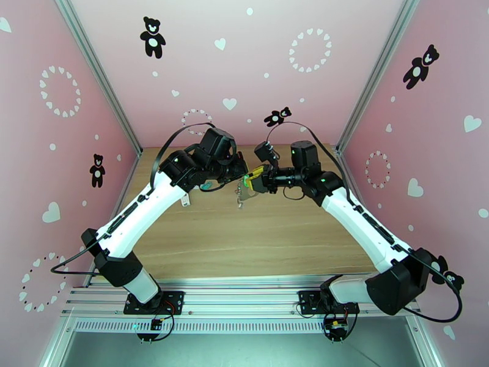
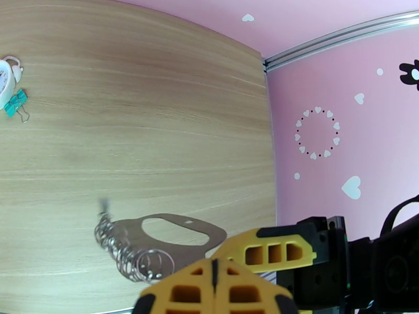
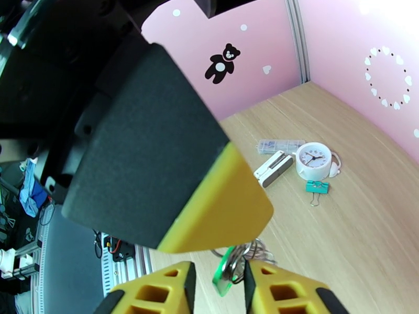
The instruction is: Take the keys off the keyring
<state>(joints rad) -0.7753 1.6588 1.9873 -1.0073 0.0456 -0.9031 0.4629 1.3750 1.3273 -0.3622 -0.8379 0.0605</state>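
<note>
**Green key sits between the right fingers; left arm holds the ring plate**

Nearest the right wrist camera, the right end effector (image 3: 219,269) stands narrowly parted. The green-tagged key (image 3: 224,276) hangs in the slot between its two yellow fingers, with a sliver of space on each side, so I judge it bracketed and not yet pinched. Just beyond the tag, a cluster of metal rings (image 3: 252,252) leads back to the keyring (image 2: 180,252).

The left end effector (image 2: 213,264) is fully closed, and the mauve plate's edge disappears behind its fingertips. Since the plate hangs above the table (image 2: 131,126), I take it to be clamped there. The plate stretches away from those fingertips, with its ring-bearing straight edge on the side away from the right arm.

The right arm is therefore the one at the key. The coming move likely turns on closing on the tag and drawing it off away from the left arm. I cannot pick out a blue tag.

Farther off on the table lie a white clock-face charm (image 3: 314,160), a teal clip (image 3: 317,187), a small white-and-grey piece (image 3: 273,168) and a clear box (image 3: 280,146). The dial's numerals are too small to read, and there is no other writing.
</note>
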